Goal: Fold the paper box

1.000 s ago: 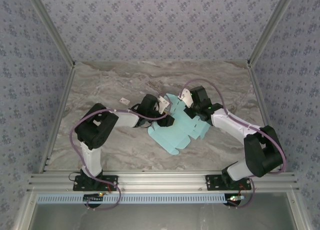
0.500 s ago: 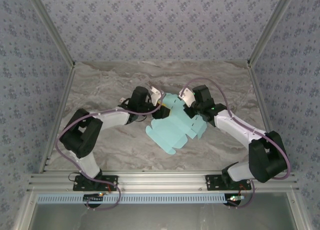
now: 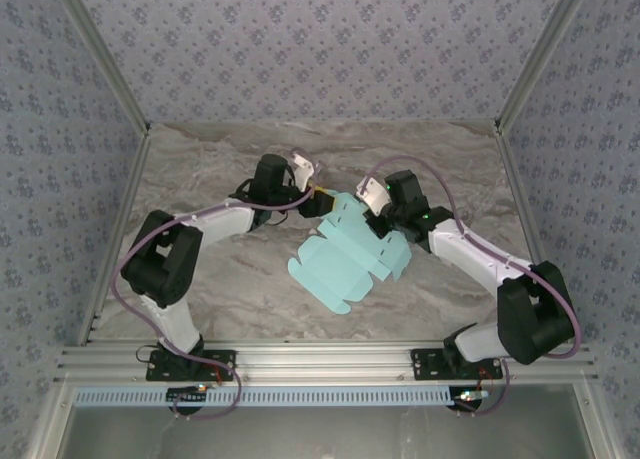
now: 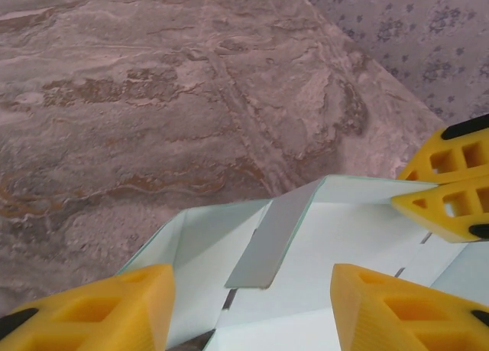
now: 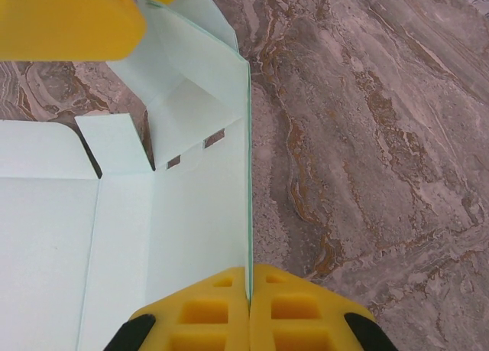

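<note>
**Item:** paper box point(image 3: 345, 257), light blue thin card. It is a die-cut sheet with flaps and slits, not yet box-shaped.

**Location:** middle of the bench point(image 3: 200, 169), between the two arms. Most of the sheet lies flat; the far end is lifted, with one panel standing upright.

**Right hand** point(image 5: 249, 309): fingers pressed together on the bare edge of that upright panel, holding it.

**Left hand** point(image 4: 252, 313): jaws parted to a middling gap, set either side of a raised flap at the far corner. As far as shows, it grips nothing.

**Handling (judged):**
- Very light, limp across the panels and firmer along the creases.
- Likely to slide on the smooth marbled bench.
- Prone to crushing, and to tearing at the slits.

**Where to hold:** pinch a panel edge close to a crease, and keep one edge pinned while the other folds.
</note>
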`<state>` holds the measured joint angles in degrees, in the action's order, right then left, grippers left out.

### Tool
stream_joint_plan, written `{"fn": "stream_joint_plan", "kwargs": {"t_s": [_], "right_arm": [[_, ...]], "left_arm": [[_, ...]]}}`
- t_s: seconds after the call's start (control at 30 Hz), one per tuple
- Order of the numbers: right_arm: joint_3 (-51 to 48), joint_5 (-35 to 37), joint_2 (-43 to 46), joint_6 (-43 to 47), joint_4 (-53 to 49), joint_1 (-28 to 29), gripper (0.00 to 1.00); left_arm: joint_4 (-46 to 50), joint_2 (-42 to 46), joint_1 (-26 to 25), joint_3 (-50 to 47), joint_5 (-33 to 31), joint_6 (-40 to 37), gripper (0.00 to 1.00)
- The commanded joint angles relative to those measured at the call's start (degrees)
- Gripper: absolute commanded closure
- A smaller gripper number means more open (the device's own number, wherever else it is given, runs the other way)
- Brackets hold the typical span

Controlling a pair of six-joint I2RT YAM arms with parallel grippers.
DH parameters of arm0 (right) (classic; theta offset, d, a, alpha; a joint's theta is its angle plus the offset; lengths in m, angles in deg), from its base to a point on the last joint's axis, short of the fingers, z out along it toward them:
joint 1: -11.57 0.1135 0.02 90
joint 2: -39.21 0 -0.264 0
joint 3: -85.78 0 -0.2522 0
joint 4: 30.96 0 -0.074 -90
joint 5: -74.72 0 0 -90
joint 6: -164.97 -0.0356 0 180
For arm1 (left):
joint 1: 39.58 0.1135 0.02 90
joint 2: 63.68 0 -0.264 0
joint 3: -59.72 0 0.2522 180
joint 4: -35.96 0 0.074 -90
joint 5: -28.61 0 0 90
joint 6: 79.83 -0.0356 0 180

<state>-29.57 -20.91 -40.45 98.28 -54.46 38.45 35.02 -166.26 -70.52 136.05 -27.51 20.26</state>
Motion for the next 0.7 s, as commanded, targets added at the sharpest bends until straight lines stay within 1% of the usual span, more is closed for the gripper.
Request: {"fn": "stream_joint_plan", "kwargs": {"t_s": [0.0,0.23,0.33,0.57,0.67], "right_arm": [[1.0,-1.0,0.1,-1.0,-1.0,-0.1,1.0],[1.3,-0.9,-0.2,-1.5,-0.7,-0.1,1.0],[1.7,0.0,-0.3,-2.1,-0.9,-0.4,1.0],[0.9,-1.7,-0.3,-4.3,0.9,-1.5,1.0],[0.7,-2.3,-0.4,-4.8,1.5,-1.5,1.0]], "left_arm": [[0.1,-0.9,-0.8,2.5,3.9,0.1,0.45],[2.0,-3.0,-2.1,5.5,5.6,0.0,0.48],[1.1,-2.8,-3.1,4.8,5.9,0.5,0.5],[-10.7,-2.3,-4.7,-0.3,9.8,7.3,0.51],[-12.9,-3.3,-5.6,-0.3,10.8,9.0,0.51]]}}
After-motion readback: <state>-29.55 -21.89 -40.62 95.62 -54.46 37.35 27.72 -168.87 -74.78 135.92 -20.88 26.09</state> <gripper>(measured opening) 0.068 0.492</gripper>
